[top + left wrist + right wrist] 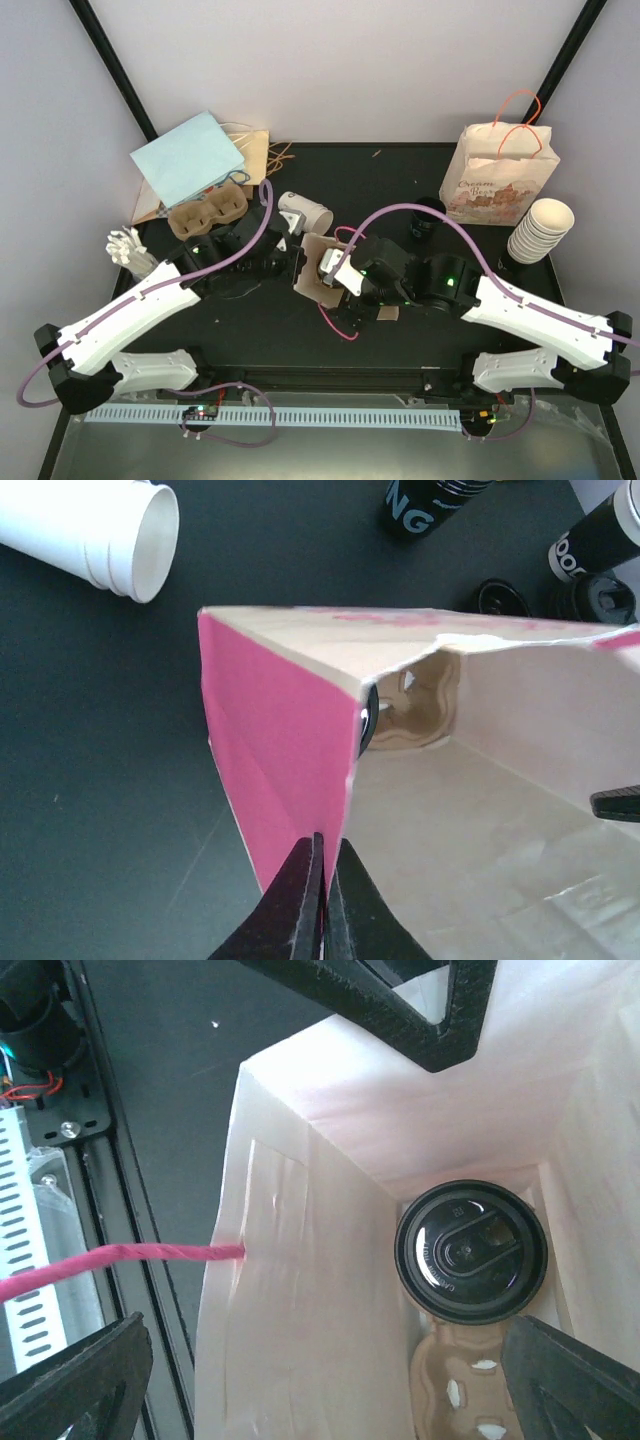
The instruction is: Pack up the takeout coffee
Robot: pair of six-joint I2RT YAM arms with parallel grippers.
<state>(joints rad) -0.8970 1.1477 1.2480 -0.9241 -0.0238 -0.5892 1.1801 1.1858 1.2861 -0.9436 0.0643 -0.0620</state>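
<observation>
Left claw [322, 875] pinches the paper bag [270, 730] at its pink corner edge, we judge to hold the mouth open. Right claw [325, 1390] spread wide at that mouth, gripping nothing. Lidded coffee cup [470, 1250] sits in its carrier [470, 1405] deep inside the bag, mid-table [250, 330]

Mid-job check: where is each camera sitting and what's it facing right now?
Top external: above and behind, looking down on table; left arm and right arm show.
Left wrist: along shut left hand pinching the paper bag's rim.
Right wrist: down into the bag at lidded cup in carrier; open right hand frames it.
Shared: the bag, in all three.
</observation>
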